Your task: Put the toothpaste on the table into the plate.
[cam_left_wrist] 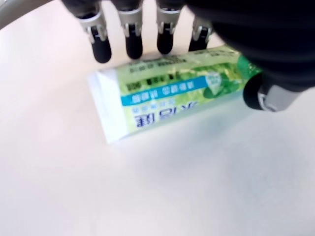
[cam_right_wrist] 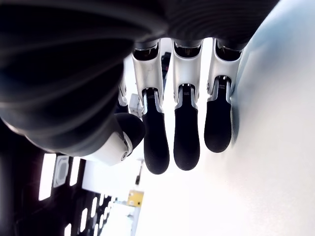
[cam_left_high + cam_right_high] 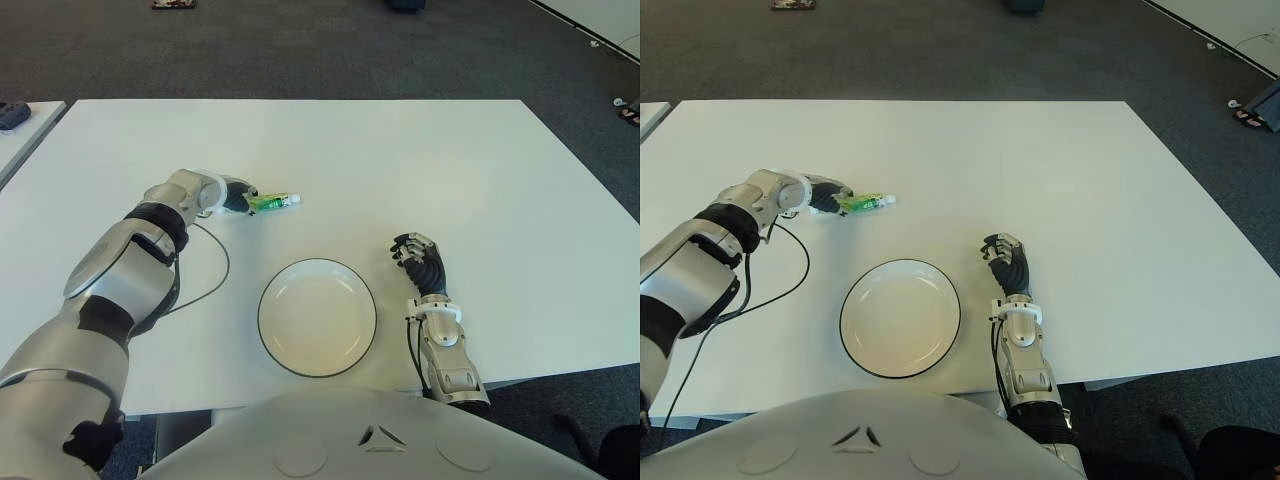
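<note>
Desk [image 3: 420, 150]: white top, dark grey carpet [image 3: 300, 50] beyond it. 2nd white surface [image 3: 25, 135] at far left edge w/ dark item on it. Plate [image 3: 318, 317], white w/ dark rim, sits near front edge, centre. Black cable [image 3: 212, 270] loops left of plate. Toothpaste [image 3: 273, 201] lies flat on desk, beyond plate & to its left. Left hand [image 3: 232, 195] over tube's tail end, 4 fingers [image 1: 134, 44] one side, thumb the other; tube not lifted. Right hand [image 3: 420, 260] right of plate, fingers loosely curled, holding nothing.
</note>
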